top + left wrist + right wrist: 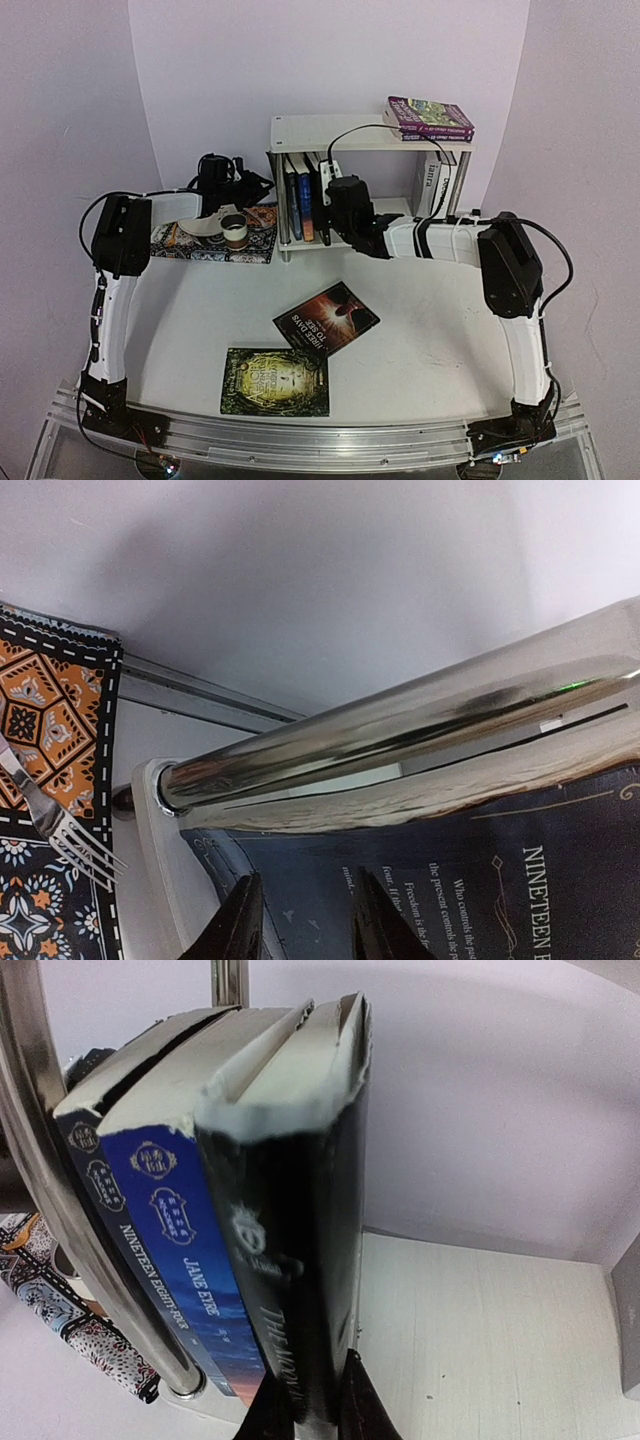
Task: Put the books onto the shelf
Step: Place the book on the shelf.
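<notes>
The white shelf (370, 132) stands at the back of the table on chrome legs (400, 735). Three books stand at the left of its lower tier: a dark blue one (110, 1220), a blue one (190, 1230) and a black one (300, 1260). My right gripper (312, 1370) is shut on the lower spine of the black book (316, 205). My left gripper (308, 880) is open beside the shelf's left leg, its fingers apart in front of the dark blue book's cover (480, 870). Two purple books (430, 118) lie on the top tier. Two more books (327, 318) (276, 382) lie flat on the table.
A patterned mat (215, 245) with a cup (235, 232) and a fork (60, 825) lies just left of the shelf. A white book (432, 185) stands at the right of the lower tier. The wall is close behind the shelf.
</notes>
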